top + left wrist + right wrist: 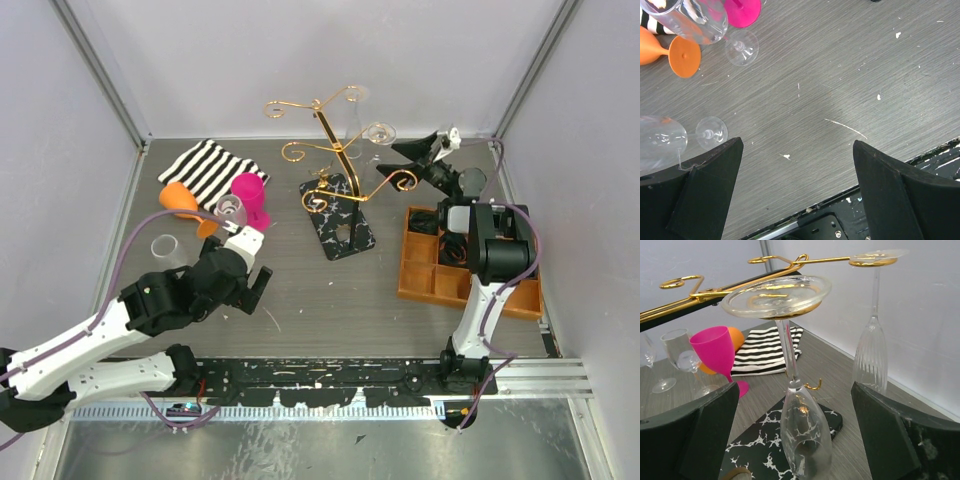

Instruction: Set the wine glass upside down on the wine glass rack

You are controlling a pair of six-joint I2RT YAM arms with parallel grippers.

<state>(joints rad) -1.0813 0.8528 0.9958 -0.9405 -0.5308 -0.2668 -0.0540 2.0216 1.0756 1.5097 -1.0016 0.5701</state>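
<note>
The grey surface (320, 300), finely wood-grained and scuffed with pale flecks, carries everything. In its far middle stands the wine glass rack (335, 215). It is thin gold wire with arms curling into spirals, on a flat black base veined in white. Right of it lies an orange compartment tray (420, 275) of hard, square-walled plastic. At the far left lies a soft black-and-white striped cloth (212, 168). Beside the cloth are a pink goblet (250, 192), an orange goblet (180, 198) on its side and some clear stemmed glasses (230, 210).

The wine glass (805, 437) is on the rack's right side. It hangs bowl down, its round foot resting flat over a gold arm, its slim stem passing through the wire. It is smooth, thin and clear. A ribbed fluted glass (871, 357) hangs the same way on the arm just behind it.

The right fingers (902, 437), matte black wedges, stand wide apart on either side of the bowl and touch nothing. The step in hand appears to be leaving the hung glass. To do that well, they should stay spread and draw straight back toward the right. They should brush neither the bowl nor the stem, because a nudge could swing the foot off the smooth wire. The fluted neighbour also needs room.

The left fingers (707, 195) are likewise spread and empty over bare surface at the near left.
</note>
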